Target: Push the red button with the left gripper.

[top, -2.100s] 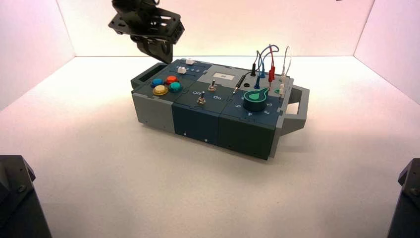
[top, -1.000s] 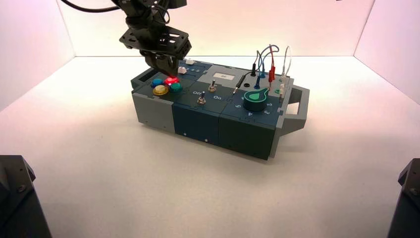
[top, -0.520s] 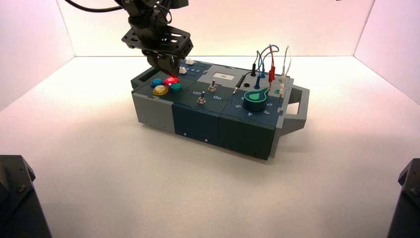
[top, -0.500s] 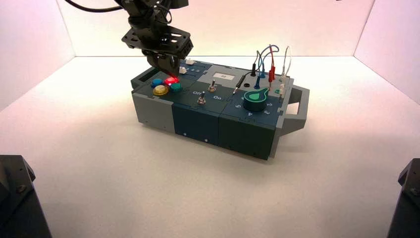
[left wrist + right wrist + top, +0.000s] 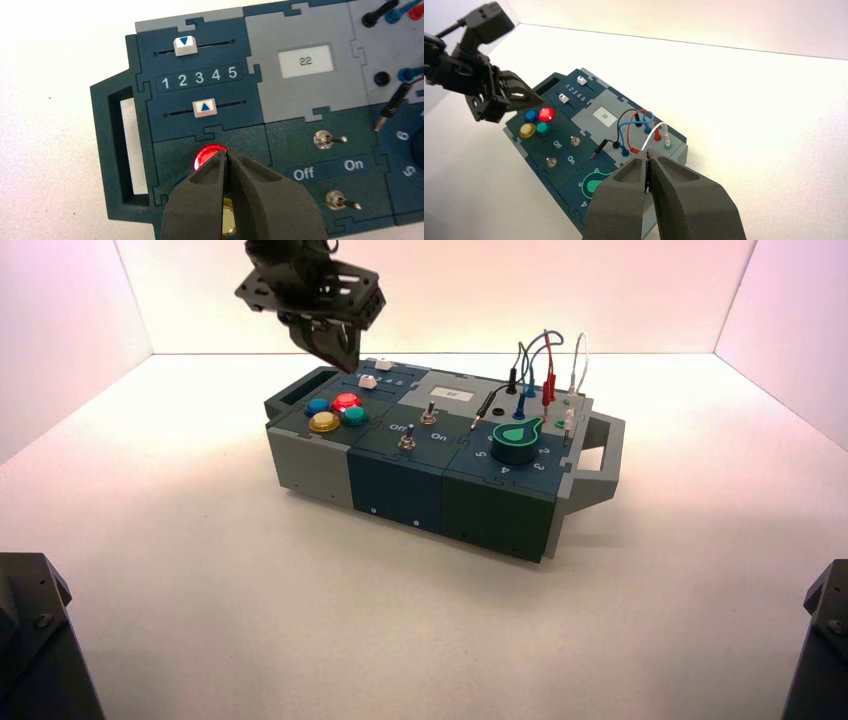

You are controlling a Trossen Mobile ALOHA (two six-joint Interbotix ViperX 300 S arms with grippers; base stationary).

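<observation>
One red button (image 5: 346, 401) lit, left gripper (image 5: 343, 360) above it, jaws closed, apart.

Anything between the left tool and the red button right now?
No. In the high view the left tool hangs above the lit red button with only open air between them. The right wrist view shows the same gap beside the button.

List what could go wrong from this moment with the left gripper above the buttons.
1. The black left gripper, fingers shut, hangs just above the glowing round red button; dropping again could press it a second time.
2. The blue button, teal button and yellow button crowd the red one; drifting sideways could hit one.
3. The white slider sits close behind, so moving away low might nudge it.
</observation>
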